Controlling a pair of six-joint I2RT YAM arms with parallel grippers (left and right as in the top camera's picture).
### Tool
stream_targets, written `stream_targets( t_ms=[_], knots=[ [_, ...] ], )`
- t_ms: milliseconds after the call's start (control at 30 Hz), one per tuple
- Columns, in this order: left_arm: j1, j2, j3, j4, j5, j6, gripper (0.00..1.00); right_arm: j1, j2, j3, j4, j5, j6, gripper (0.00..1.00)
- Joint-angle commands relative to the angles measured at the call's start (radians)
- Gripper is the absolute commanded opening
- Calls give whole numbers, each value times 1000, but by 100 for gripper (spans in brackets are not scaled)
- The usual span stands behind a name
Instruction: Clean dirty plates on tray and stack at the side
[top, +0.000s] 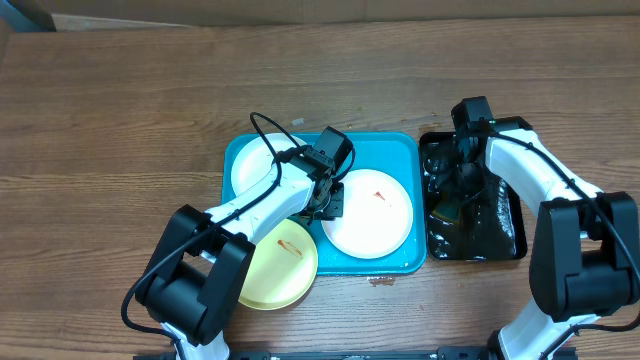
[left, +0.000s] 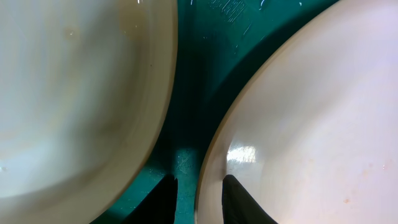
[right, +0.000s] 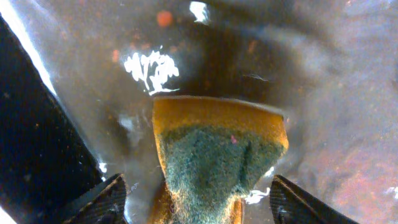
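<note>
Left gripper (top: 325, 200) is over the middle of the tray (top: 400, 150). Wrist view: its fingers (left: 168, 202) are spread and straddle the rim of the white plate (top: 375, 215), with tray floor visible in the gap, so it is not clamped.

That white plate lies in the tray's right half and has a small red smear (top: 380, 195). The second white plate (top: 255, 165) is in the tray's upper-left corner in the overhead view. The yellow-green plate (top: 275, 270), also smeared, overlaps the tray's lower-left corner and hangs partly off it.

Right gripper (right: 199, 199) is over the black tray (top: 500, 235), just right of the tray. Its jaws are wide apart, with the sponge (right: 217, 149) lying green side up between the fingertips, not squeezed.
</note>
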Motion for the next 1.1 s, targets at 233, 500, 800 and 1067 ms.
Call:
stream_targets(
  t_ms=[233, 500, 800, 1067],
  knots=[
    [5, 16, -5, 1, -2, 1, 27, -6, 1, -35, 13, 6, 38, 57],
    [5, 16, -5, 1, -2, 1, 28, -6, 1, -27, 13, 6, 36, 4],
    [5, 16, -5, 3, -2, 1, 31, -6, 1, 129, -166, 29, 18, 4],
    [5, 16, -5, 4, -2, 1, 9, 2, 1, 129, -206, 204, 26, 4]
  ],
)
